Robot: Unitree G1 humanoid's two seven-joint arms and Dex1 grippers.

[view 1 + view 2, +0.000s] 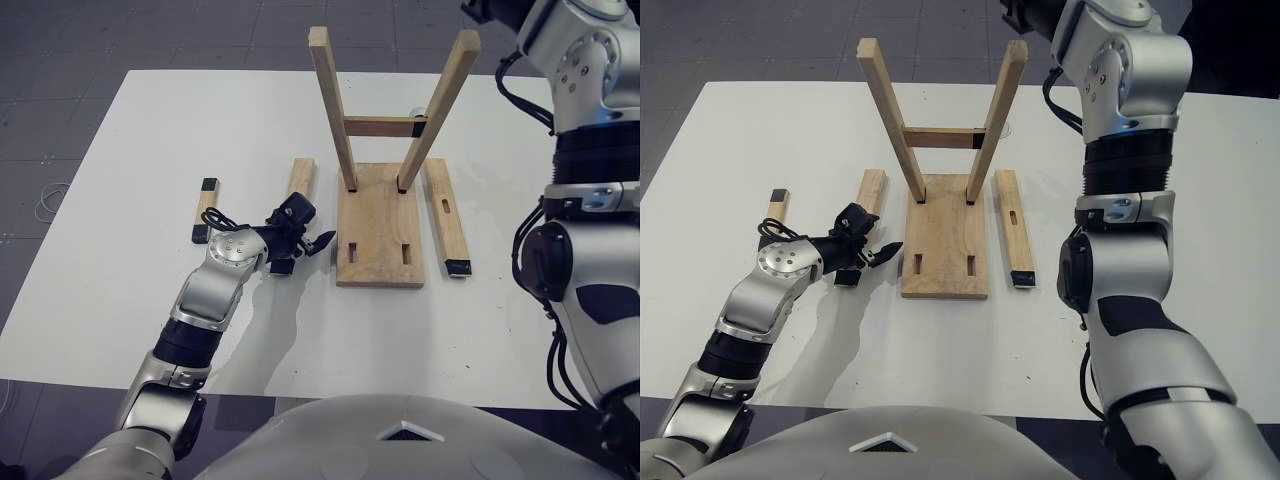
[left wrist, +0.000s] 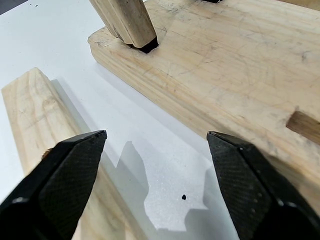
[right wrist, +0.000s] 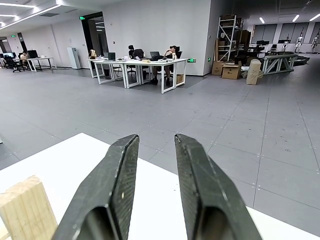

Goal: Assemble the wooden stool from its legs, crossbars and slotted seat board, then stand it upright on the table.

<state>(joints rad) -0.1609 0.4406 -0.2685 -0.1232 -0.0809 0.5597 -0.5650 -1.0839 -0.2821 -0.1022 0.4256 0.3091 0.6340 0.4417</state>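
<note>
The slotted seat board [image 1: 378, 240] lies flat on the white table [image 1: 120, 200]. Two legs [image 1: 333, 105] stand tilted in its far slots, joined by a crossbar [image 1: 378, 127]. One loose leg [image 1: 301, 177] lies left of the board, another [image 1: 447, 215] right of it. A short crossbar [image 1: 205, 208] lies farther left. My left gripper [image 2: 155, 170] is open, low over the table between the left loose leg [image 2: 35, 110] and the board's edge [image 2: 225, 65]. My right gripper [image 3: 152, 180] hangs high over the table's far side, slightly open, holding nothing, near a leg's top [image 3: 27, 210].
The table's near half in front of the board is bare white surface. My right arm [image 1: 1120, 120] stands tall at the table's right side. Grey floor surrounds the table; desks and shelving stand far off in the room.
</note>
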